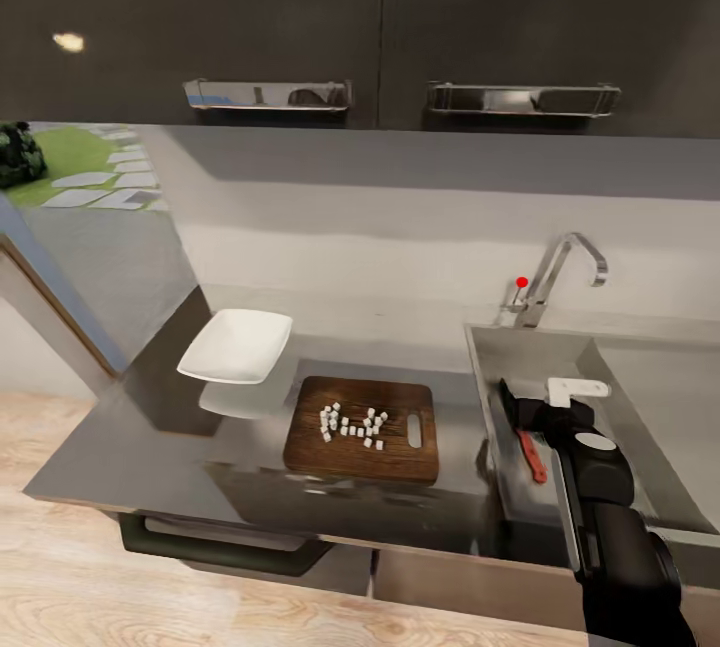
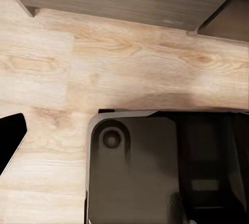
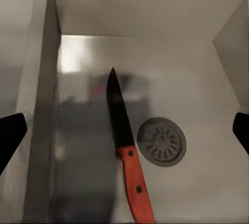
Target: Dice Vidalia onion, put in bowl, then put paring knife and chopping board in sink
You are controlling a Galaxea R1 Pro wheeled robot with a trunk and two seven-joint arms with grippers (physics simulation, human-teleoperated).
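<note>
Knife [image 3: 124,151] lies loose beside the drain [image 3: 161,141] in the right wrist view, right tool [image 3: 124,133] spread apart above; left tool's state unclear.

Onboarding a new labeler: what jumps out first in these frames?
The small white onion dice scattered on the chopping board, on the countertop beside the empty bowl. Then the paring knife lying on the sink floor next to the drain, with the right pincer open above it.

The long dark grey countertop [image 1: 130,437] is shiny like a mirror, the brown chopping board [image 1: 400,457] is grainy wood, the grey sink [image 3: 197,83] is smooth dull steel
</note>
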